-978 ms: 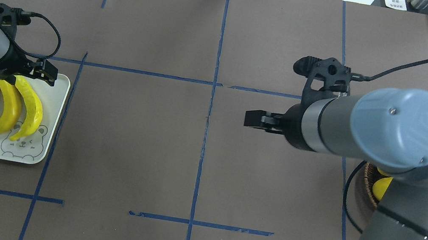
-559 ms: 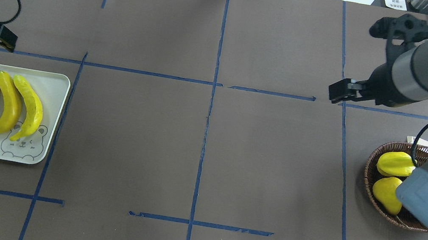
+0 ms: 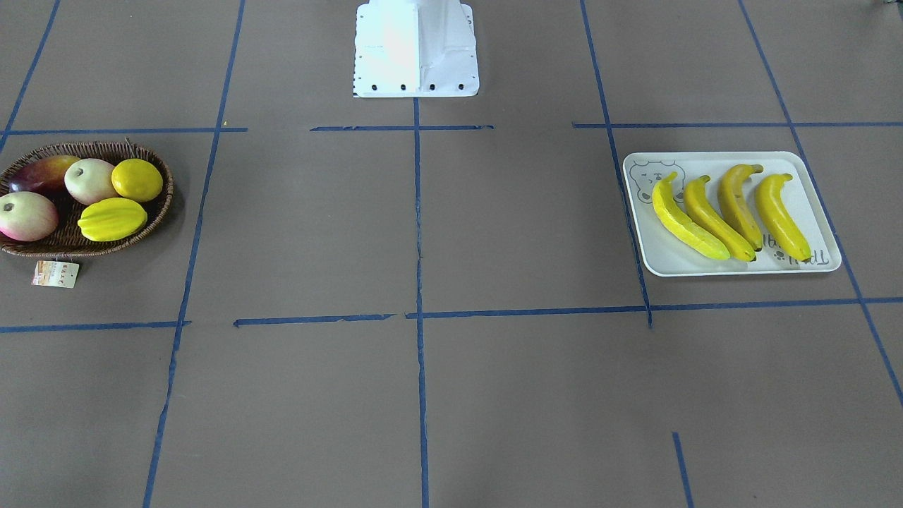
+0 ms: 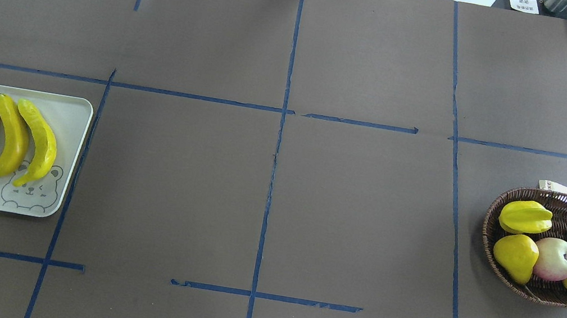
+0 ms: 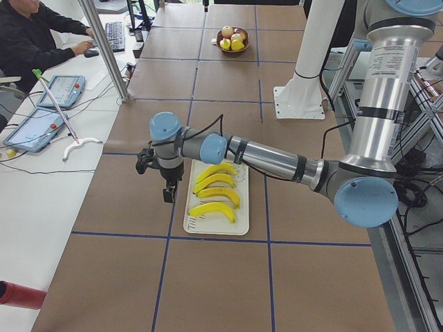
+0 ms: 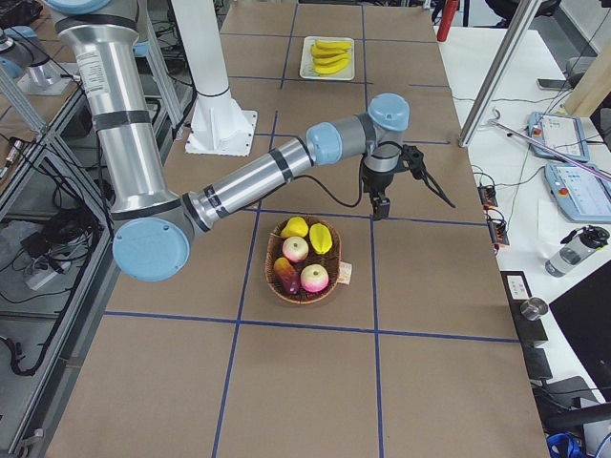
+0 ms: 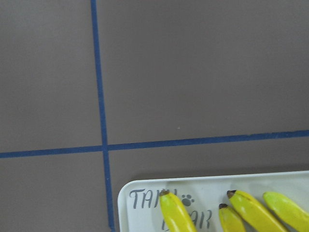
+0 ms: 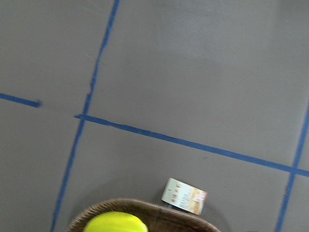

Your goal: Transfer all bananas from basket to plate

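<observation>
Plainly, left claw [image 5: 168,193] and right claw [image 6: 378,207] hang empty; opening unclear.

Lighting: we record it bright, even and diffuse, from overhead. Shadows: soft, with a faint one beside the basket [image 3: 166,204]. Glare: the white robot base [image 3: 416,49] is washed out. Focus: we find the right wrist view slightly blurred and the other views sharp.
</observation>
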{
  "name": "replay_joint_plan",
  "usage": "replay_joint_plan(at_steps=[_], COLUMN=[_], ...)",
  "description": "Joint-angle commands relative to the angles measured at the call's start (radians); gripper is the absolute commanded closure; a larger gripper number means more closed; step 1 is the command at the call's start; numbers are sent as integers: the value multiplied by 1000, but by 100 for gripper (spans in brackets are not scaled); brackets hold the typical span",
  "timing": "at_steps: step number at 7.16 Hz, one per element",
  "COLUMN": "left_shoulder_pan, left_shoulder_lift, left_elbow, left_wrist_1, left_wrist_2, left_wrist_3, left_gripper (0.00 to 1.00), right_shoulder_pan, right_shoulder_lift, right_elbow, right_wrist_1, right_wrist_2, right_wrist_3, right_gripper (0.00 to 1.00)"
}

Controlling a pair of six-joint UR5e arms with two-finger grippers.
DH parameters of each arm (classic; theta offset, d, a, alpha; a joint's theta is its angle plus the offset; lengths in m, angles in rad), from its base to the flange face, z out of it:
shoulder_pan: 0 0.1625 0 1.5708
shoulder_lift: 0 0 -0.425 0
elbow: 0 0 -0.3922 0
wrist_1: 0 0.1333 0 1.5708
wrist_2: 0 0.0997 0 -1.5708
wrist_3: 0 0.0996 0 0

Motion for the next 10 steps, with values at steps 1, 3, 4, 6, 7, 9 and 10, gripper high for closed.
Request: replay_joint_plan(at_steps=[1,3,4,6,7,9,10], left_shoulder_pan=[-55,-55,-60,-80,-80,-78,-78], left_shoulder_lift=[45,75,82,103,114,116,116], left_elbow=[43,47,37,32,29,40,35], left_wrist_1=[-10,-7,4,7,7,5,5], left_wrist_2=[-67,-59,-37,-13,-18,-18,-19], left_wrist_3=[83,74,73,72,72,72,72], left_gripper=[0,0,0,0,0,0,0], right_shoulder_pan=[169,171,171,177,203,223,235], right_shoulder_lift=[-103,-131,-157,-209,-212,-237,-260], right_elbow=[-93,-117,-129,-137,-164,-247,-277], right_wrist_1=[9,35,35,41,43,81,162], right_wrist_2=[161,153,132,129,130,135,135], right_wrist_3=[-236,-251,-253,-238,-235,-236,-236], right_gripper=[0,0,0,0,0,0,0])
